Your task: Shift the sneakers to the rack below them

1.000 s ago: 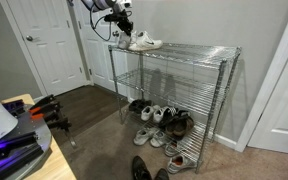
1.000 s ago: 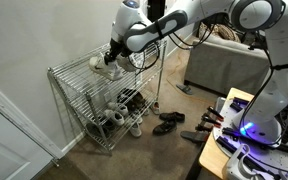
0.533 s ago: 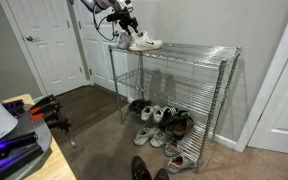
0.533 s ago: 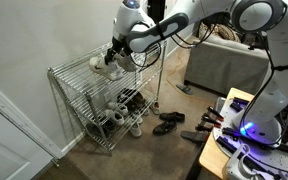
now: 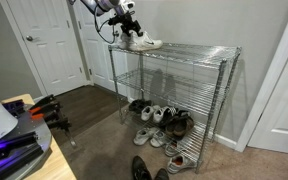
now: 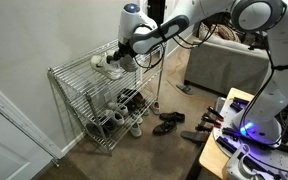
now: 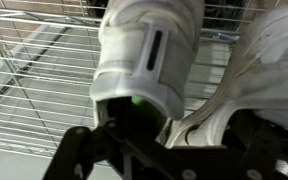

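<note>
Jaws: wide open at the heel ends of the sneakers, as far as can be seen in the wrist view; white material is seen by the dark fingers, no longer pinched.
Gripper: the gripper is seen from the wrist looking down on the shelving unit's top tier; in both exterior views it is found just above one end of the unit.
Sneakers: a white pair, side by side with the heels toward the wrist camera. They are located at the end of the unit's top tier. The soles are touching the wire.
Top tier: a chrome wire grid, shown directly beneath the sneakers; the rest of its length is seen in an exterior view.
Rack: the rack is the unit's next tier down, directly below the sneakers; it is seen through the wire posts.
Arm: the white arm is stretched toward the unit from the side away from the wall.
Other shoes: a cluster of white, grey and dark shoes is kept in the lower part of the unit.
Black shoes: a black pair is laid on the carpet in front of the unit.
Door: a white panelled door is set in the wall beside the unit's sneaker end.
</note>
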